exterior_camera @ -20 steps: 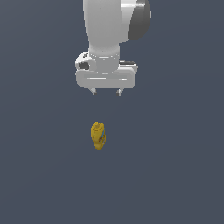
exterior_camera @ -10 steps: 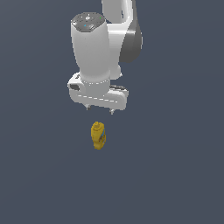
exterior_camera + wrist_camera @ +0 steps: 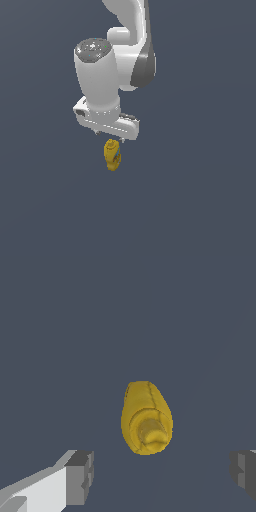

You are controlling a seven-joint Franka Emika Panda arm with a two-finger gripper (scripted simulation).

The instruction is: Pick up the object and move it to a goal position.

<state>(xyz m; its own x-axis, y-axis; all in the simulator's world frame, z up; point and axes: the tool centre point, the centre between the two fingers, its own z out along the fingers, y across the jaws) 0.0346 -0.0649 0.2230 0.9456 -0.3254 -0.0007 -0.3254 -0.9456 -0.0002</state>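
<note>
The object (image 3: 113, 155) is a small lumpy mustard-yellow bottle standing on the dark grey floor, with a narrower capped top. In the wrist view the object (image 3: 146, 417) is seen from above, cap toward the camera. My white gripper (image 3: 109, 134) hangs just above it, slightly toward the exterior view's left; only short dark fingertip stubs show under the hand there. In the wrist view the gripper (image 3: 162, 476) is open, its grey fingertips (image 3: 80, 477) set wide apart, with the bottle lying between and beyond them. Nothing is held.
The dark grey floor (image 3: 200, 200) spreads all around the bottle. The white arm (image 3: 125, 50) rises above the hand. No goal marker shows.
The hand has come down and shifted toward the exterior view's left, ending close above the bottle. The bottle has not moved.
</note>
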